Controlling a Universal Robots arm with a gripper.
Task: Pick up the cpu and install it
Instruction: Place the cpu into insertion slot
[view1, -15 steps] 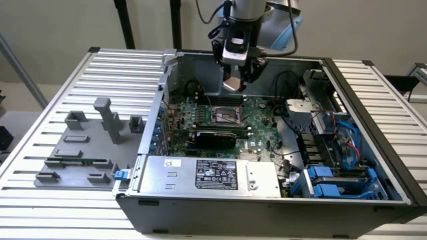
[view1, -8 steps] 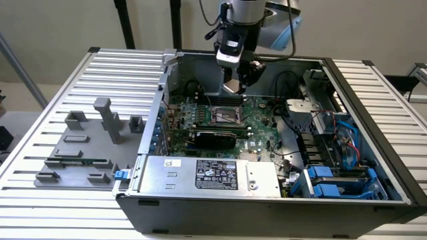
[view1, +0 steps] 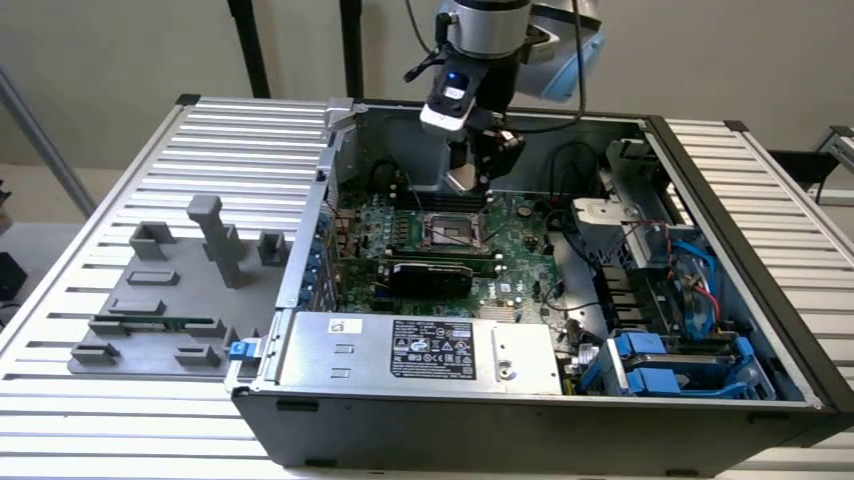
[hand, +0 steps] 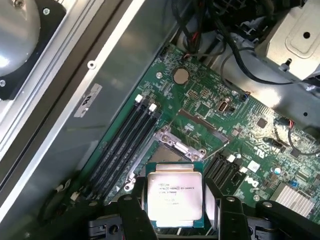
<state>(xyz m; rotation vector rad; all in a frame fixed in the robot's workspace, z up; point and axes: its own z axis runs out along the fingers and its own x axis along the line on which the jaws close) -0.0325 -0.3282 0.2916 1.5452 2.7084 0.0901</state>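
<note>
PC case (view1: 534, 425) on slatted table (view1: 120, 160) — gripper (hand: 176, 206) clamped on cpu (hand: 174, 192): square, silvery top, printed text, green edge.

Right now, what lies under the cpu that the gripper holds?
Below the cpu, held in the gripper, the motherboard shows its open socket with a metal frame, and memory slots beside it. The chip covers part of the socket, so that part cannot be seen.

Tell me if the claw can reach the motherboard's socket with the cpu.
Probably yes: the claw grips the cpu above the socket, and nothing seems to lie between them.
</note>
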